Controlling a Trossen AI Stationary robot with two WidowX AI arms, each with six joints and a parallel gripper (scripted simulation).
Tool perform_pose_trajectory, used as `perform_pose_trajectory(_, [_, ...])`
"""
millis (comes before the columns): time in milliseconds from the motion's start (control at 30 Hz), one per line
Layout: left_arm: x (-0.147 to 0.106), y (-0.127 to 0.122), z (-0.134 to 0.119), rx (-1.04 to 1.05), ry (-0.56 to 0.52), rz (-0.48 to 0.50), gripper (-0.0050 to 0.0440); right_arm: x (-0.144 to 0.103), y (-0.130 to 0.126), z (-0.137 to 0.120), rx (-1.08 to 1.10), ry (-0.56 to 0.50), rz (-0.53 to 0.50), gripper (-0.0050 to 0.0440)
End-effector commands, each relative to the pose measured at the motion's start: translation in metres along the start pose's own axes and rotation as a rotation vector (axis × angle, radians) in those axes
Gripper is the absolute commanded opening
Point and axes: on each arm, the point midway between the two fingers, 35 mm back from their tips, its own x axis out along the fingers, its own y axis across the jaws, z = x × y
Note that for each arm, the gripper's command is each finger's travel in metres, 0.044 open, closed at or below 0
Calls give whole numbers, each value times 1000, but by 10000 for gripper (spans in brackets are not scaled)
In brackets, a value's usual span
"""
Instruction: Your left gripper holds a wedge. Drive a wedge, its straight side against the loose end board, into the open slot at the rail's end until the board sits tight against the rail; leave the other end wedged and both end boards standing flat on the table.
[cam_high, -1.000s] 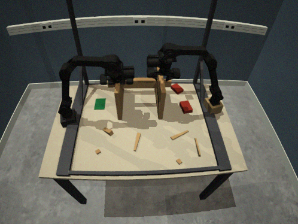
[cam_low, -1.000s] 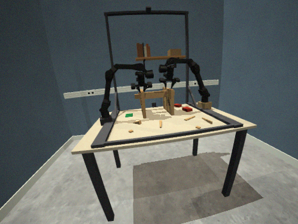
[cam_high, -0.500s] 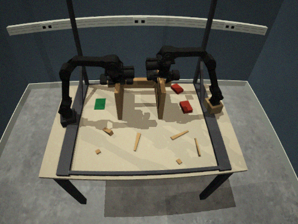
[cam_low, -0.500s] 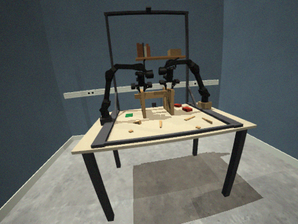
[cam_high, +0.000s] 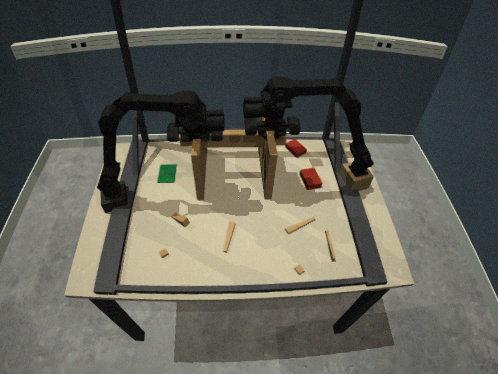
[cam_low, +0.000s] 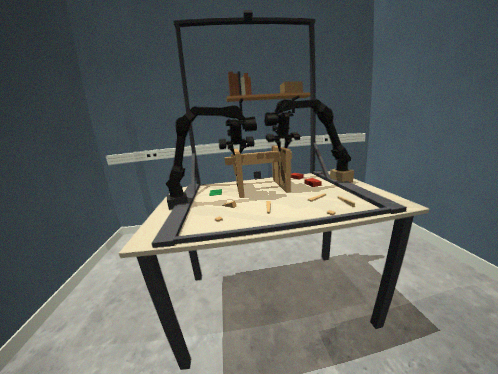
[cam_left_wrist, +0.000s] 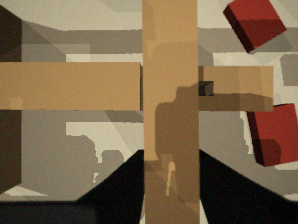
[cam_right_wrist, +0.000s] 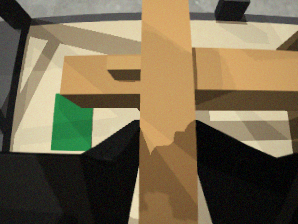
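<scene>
The rail (cam_high: 242, 138) (cam_low: 258, 158) (cam_left_wrist: 75, 86) (cam_right_wrist: 245, 70) runs through two upright end boards. My left gripper (cam_high: 270, 133) (cam_left_wrist: 168, 156) is shut on the top of one end board (cam_high: 270, 170) (cam_low: 285, 172) (cam_left_wrist: 170, 30), the one on the red blocks' side. Beyond it the rail's end shows a dark open slot (cam_left_wrist: 205, 89); a thin dark line shows between board and rail shoulder. My right gripper (cam_high: 199, 139) (cam_right_wrist: 165, 127) is shut on the other end board (cam_high: 199, 170) (cam_low: 239, 175) (cam_right_wrist: 165, 30). Its slot (cam_right_wrist: 126, 75) has a wedge in it. No wedge shows in either gripper.
Tapered sticks (cam_high: 229, 236) (cam_high: 300, 225) (cam_high: 330, 245) and small wooden pieces (cam_high: 181, 219) (cam_high: 164, 253) (cam_high: 299, 269) lie towards the front. Two red blocks (cam_high: 296, 148) (cam_high: 311, 178) lie beside the left gripper's board. A green patch (cam_high: 167, 173) (cam_right_wrist: 72, 125) lies beyond the other board.
</scene>
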Motion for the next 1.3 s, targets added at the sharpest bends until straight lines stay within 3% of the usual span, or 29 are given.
perform_pose_trajectory(0, [-2, 0, 2, 8, -2, 8, -1, -7, -1, 5, -21, 2, -26, -50])
perform_pose_trajectory(367, [-2, 0, 2, 8, -2, 8, -5, -8, -8, 2, -22, 2, -44, -50])
perform_pose_trajectory(567, [-2, 0, 2, 8, -2, 8, -50, -9, -13, 1, -29, 4, -59, -50])
perform_pose_trajectory(1267, [-3, 1, 2, 9, -2, 12, -50, -10, -20, 1, -34, 6, -70, -50])
